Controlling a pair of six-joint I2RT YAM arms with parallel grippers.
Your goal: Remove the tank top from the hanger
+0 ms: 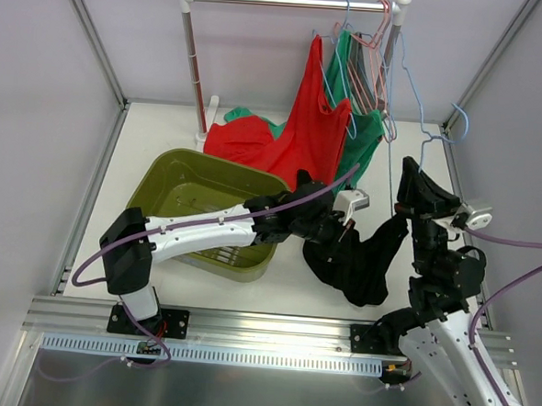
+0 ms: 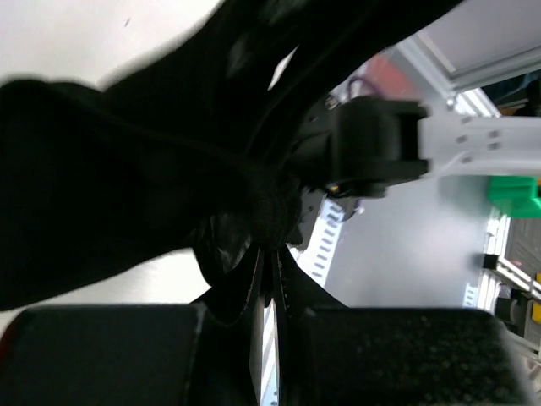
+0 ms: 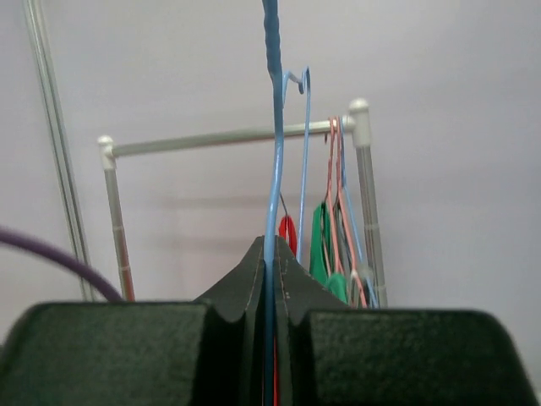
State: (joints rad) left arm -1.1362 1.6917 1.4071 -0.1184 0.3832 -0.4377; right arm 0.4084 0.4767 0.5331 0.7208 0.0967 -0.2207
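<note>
The black tank top [image 1: 360,259] hangs limp over the table between the two arms; it covers the left and upper middle of the left wrist view [image 2: 110,178]. My left gripper [image 1: 346,228] reaches in from the left, and its jaws [image 2: 272,254] are shut on a bunch of the black fabric. My right gripper [image 1: 408,182] points upward and is shut on the light-blue wire hanger [image 1: 425,150], whose hook rises toward the back right. In the right wrist view the blue wire [image 3: 272,127] runs straight up out of the closed jaws [image 3: 272,258]. The top's right side reaches up to the right gripper.
A green tub [image 1: 206,208] stands left of centre under the left arm. A clothes rack [image 1: 283,0] at the back holds a red top [image 1: 303,131], a green top [image 1: 354,125], pink wire hangers [image 1: 377,44] and another blue hanger. Frame posts line both sides.
</note>
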